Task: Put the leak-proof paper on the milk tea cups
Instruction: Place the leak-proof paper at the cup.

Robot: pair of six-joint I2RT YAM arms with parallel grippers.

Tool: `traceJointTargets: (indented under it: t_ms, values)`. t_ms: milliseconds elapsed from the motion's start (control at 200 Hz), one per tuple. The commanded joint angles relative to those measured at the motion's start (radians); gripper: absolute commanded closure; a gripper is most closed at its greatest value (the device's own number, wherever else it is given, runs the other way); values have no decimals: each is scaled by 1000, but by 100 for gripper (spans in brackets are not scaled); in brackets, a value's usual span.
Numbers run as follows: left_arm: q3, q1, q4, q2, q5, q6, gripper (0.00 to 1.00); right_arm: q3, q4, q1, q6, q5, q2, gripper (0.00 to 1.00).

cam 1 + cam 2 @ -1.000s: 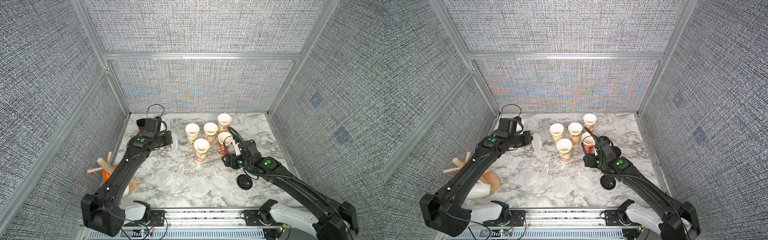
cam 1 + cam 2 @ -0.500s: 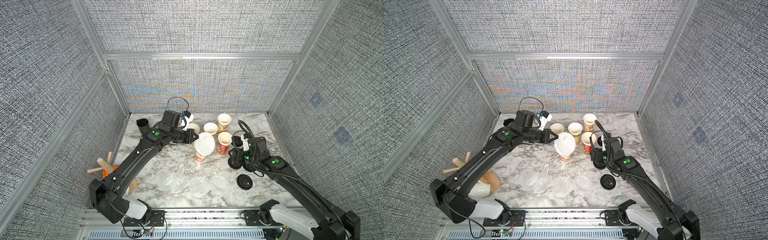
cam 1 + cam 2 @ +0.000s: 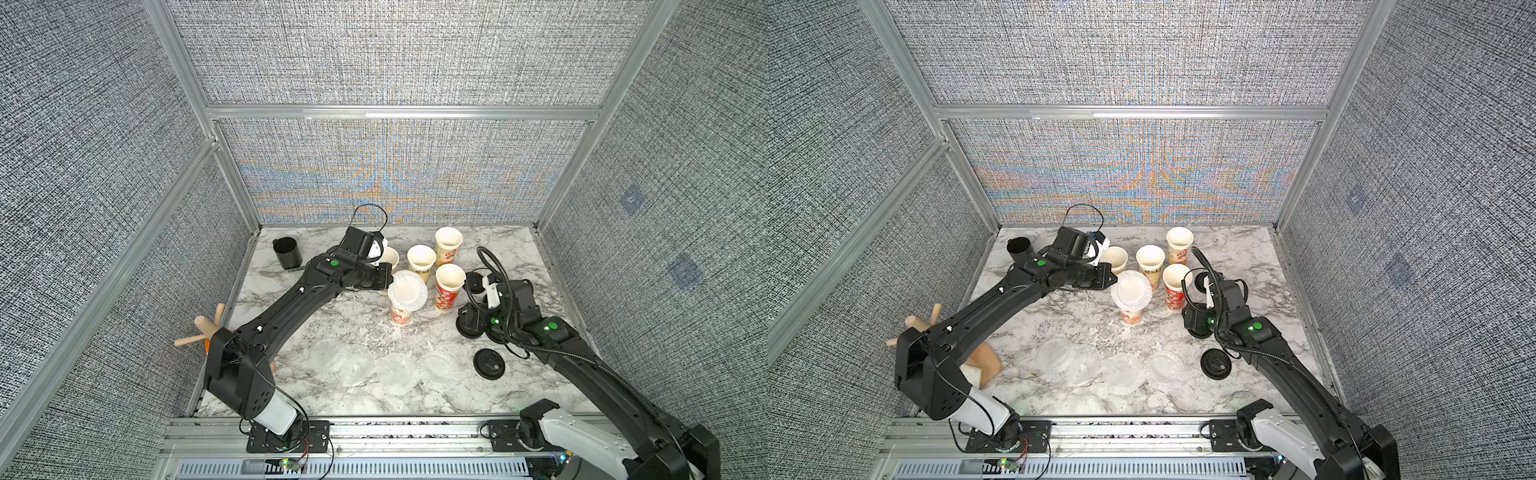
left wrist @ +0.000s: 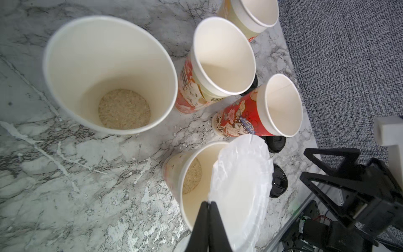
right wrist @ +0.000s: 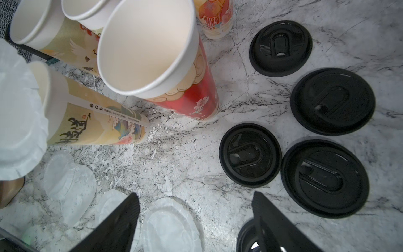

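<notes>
At the front cup (image 3: 401,312) of the bunch, we had the left gripper (image 4: 208,205) clenched on the rim of one paper sheet (image 4: 242,181), jaws pinched tight on that crinkled edge. The sheet sat over the cup mouth but not square. In the left wrist view it covered only part of the mouth and was tilted, and we could see straight down to the grainy stuff at the bottom through the uncovered side. The other four cups (image 3: 421,259) stood bare just behind it. The spare sheets (image 3: 399,370) lay flat on the table (image 3: 332,316), nearer the robot. The right gripper (image 5: 195,197) hung with its jaws spread wide and nothing between them, over by the black lids (image 5: 331,100).

Our take on finishing this one well: shift the sheet across until its crinkled border overhangs the rim all the way round, level it out, then lower it onto the rim. The cup looked light and tall, so any sideways drag from the pinched edge could tip it into its neighbours — better to go slowly and open the jaws only once the sheet rests flat.
</notes>
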Motion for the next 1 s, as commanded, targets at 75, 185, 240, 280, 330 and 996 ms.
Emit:
traceJointTargets:
  t_ms: [75,185,240,280,330,996]
  values:
    - [14,4,-8,11,-86,26,100,-4,23,0,-9,-12,10,16]
    - [10,7,-8,17,-88,30,100,-5,23,1,-9,-14,14,16]
    - [11,7,-9,21,-87,31,100,-5,23,2,-11,-15,17,16]
    - [13,7,-12,25,-87,31,100,-5,23,0,-11,-17,18,16]
    - [13,7,-14,29,-85,32,100,-6,23,0,-12,-17,19,16]
    - [57,9,-44,11,-92,52,31,-24,-55,-12,69,56,-25,10]
